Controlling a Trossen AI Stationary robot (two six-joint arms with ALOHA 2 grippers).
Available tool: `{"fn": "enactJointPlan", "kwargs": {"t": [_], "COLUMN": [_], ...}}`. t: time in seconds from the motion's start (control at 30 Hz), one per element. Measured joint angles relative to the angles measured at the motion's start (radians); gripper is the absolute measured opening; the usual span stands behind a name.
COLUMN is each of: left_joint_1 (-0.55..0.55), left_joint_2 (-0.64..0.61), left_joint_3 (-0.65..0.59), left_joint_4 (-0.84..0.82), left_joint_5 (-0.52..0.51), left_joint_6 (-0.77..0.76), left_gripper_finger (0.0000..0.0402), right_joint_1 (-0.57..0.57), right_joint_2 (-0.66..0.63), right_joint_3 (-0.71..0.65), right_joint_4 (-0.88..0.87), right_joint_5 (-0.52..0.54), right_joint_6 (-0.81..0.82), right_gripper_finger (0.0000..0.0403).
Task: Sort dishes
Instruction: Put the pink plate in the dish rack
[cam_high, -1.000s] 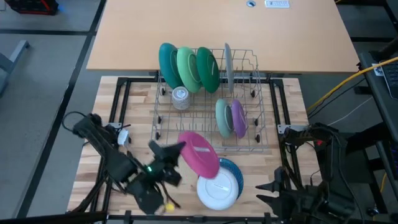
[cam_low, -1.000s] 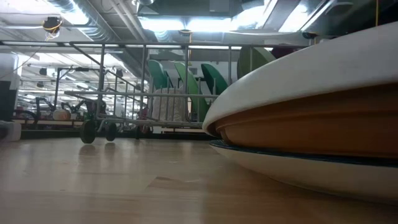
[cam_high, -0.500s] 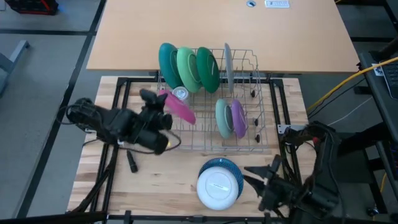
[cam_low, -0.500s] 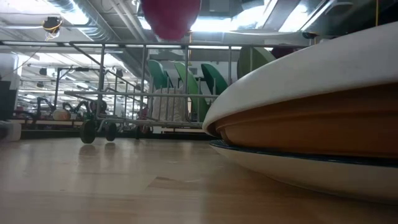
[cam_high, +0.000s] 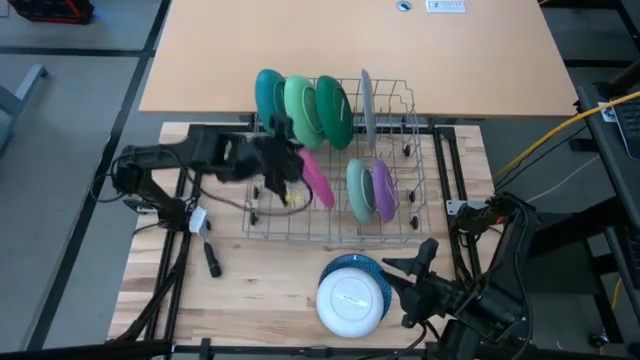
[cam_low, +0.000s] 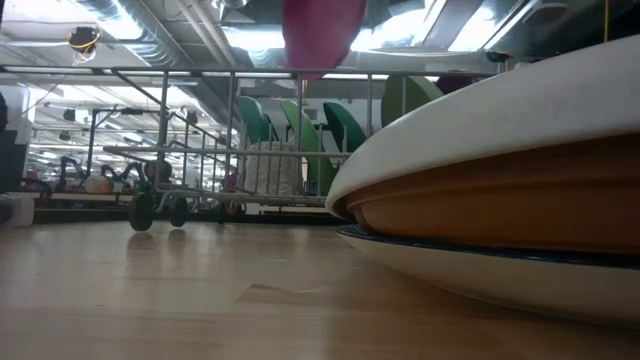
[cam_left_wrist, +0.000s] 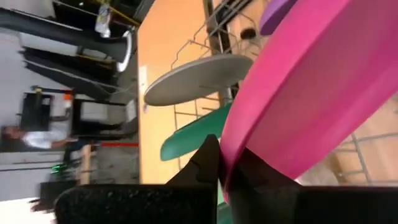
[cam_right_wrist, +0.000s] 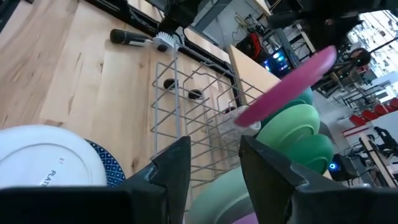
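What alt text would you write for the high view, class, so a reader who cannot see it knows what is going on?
Seen from above, the left gripper holds a pink plate on edge over a wire dish rack that holds green, teal, grey and purple dishes. In front of the rack, a white plate tops a small stack beside the empty right gripper.

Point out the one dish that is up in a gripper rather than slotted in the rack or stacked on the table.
The pink plate, pinched at its rim by the left gripper, hangs tilted over the wire rack.
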Motion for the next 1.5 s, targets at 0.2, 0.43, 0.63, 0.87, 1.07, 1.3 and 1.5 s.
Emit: {"fn": "enactJointPlan", "kwargs": {"t": [0.2, 0.43, 0.63, 0.87, 1.07, 1.3, 1.5], "left_joint_1": [0.155, 0.312, 0.408, 0.486, 0.544, 0.556, 0.556], "left_joint_2": [-0.060, -0.055, -0.048, -0.048, -0.048, -0.050, -0.048], "left_joint_3": [0.001, -0.017, -0.188, -0.384, -0.472, -0.544, -0.603], "left_joint_4": [0.032, 0.138, 0.327, 0.616, 0.719, 0.865, 0.925], "left_joint_5": [0.387, 0.873, 1.014, 1.133, 1.258, 1.364, 1.366], "left_joint_6": [0.073, 0.212, 0.267, 0.320, 0.332, 0.308, 0.296], "left_gripper_finger": [0.0000, 0.0000, 0.0000, 0.0000, 0.0000, 0.0000, 0.0000], "right_joint_1": [0.000, 0.000, -0.007, -0.019, -0.047, -0.103, -0.152], "right_joint_2": [0.000, 0.000, 0.000, 0.000, 0.000, 0.000, 0.000], "right_joint_3": [0.000, 0.000, 0.000, 0.000, 0.000, 0.000, 0.000], "right_joint_4": [0.000, 0.000, 0.002, 0.006, 0.007, 0.009, 0.010], "right_joint_5": [0.022, 0.140, 0.184, 0.242, 0.265, 0.272, 0.271], "right_joint_6": [0.018, 0.060, 0.109, 0.127, 0.127, 0.127, 0.127], "right_gripper_finger": [0.0144, 0.0144, 0.0144, 0.0144, 0.0144, 0.0144, 0.0144]}}
